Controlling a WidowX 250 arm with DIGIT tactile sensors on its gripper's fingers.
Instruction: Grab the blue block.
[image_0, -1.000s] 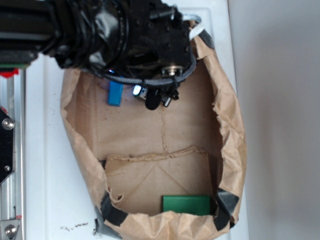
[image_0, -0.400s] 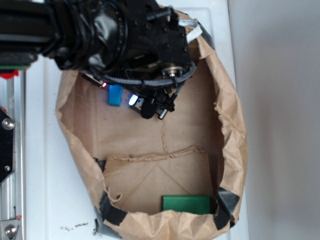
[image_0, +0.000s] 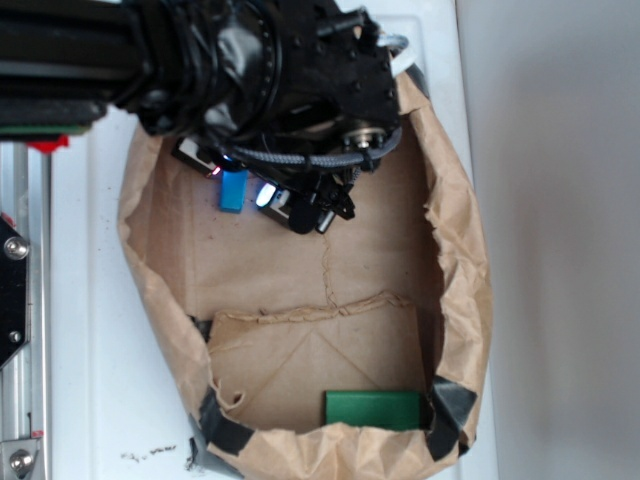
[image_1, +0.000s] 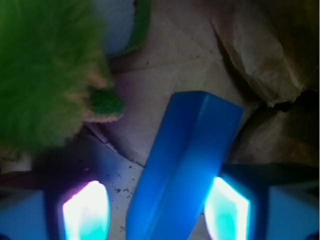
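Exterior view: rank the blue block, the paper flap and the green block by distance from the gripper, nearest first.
1. Blue block: beside the gripper, at the bag's far end.
2. Paper flap: mid-bag, below the gripper in the picture.
3. Green block: at the bag's near rim, farthest.

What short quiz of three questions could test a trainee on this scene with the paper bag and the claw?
1. True or false: the blue block lies between the two fingertips of the claw.
2. Which thing sits nearest the bag's bottom edge in the exterior view? A) plush frog B) green block C) blue block
3. Fill in: the fuzzy frog is ____ in colour.

Key: 1 true; 2 B; 3 green.
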